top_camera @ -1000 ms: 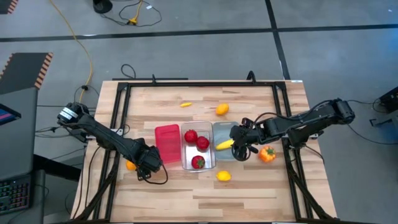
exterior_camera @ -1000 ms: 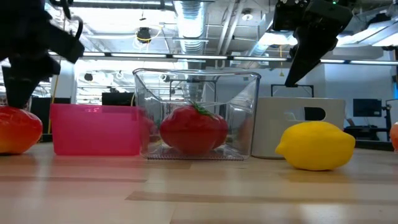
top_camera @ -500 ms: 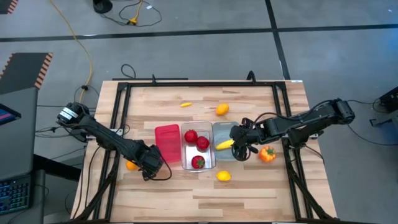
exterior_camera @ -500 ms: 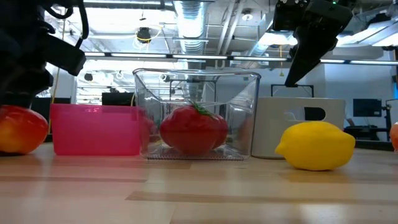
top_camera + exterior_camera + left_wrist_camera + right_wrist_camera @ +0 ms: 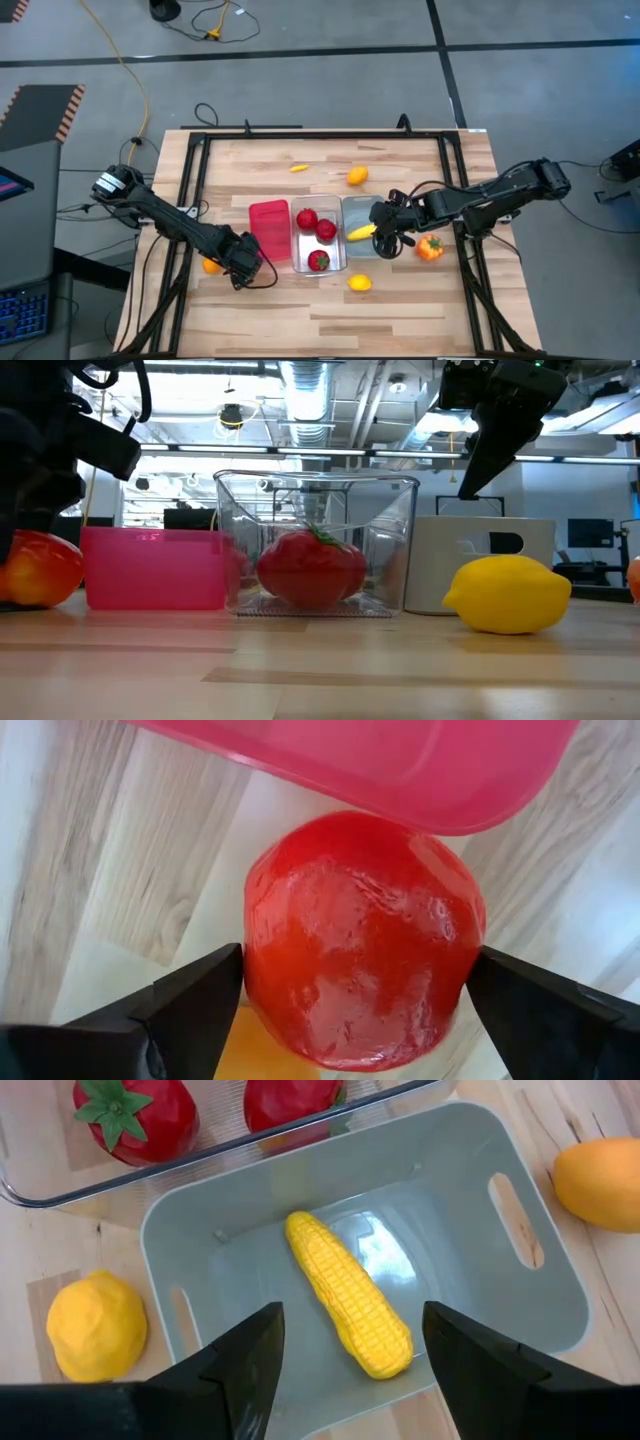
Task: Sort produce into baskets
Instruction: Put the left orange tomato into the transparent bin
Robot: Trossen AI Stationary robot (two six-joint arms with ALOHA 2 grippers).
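A red-orange round fruit (image 5: 360, 940) lies on the table just left of the red bin (image 5: 268, 232), and it also shows in the low view (image 5: 40, 568). My left gripper (image 5: 240, 268) is above it and not yet shut on it. The clear bin (image 5: 320, 240) holds three red fruits. The pale blue bin (image 5: 360, 1270) holds a yellow corn cob (image 5: 345, 1295). My right gripper (image 5: 352, 1320) hangs open and empty over that bin; it also shows in the high view (image 5: 385, 238). My left gripper has the red-orange fruit between its two fingers, one on each of two opposite sides (image 5: 250, 990). The fingers come from above, pointing down. In the low view the fruit's underside (image 5: 40, 600) rests on the table.
A lemon (image 5: 359, 283) lies near the table's front, before the bins. An orange-red pepper (image 5: 430, 247) lies right of the pale blue bin. An orange oval fruit (image 5: 357, 177) and a small yellow piece (image 5: 299, 168) lie toward the far edge.
My left gripper has come down a little. The red-orange fruit has slid along the table toward the red bin. My right gripper has kept still.
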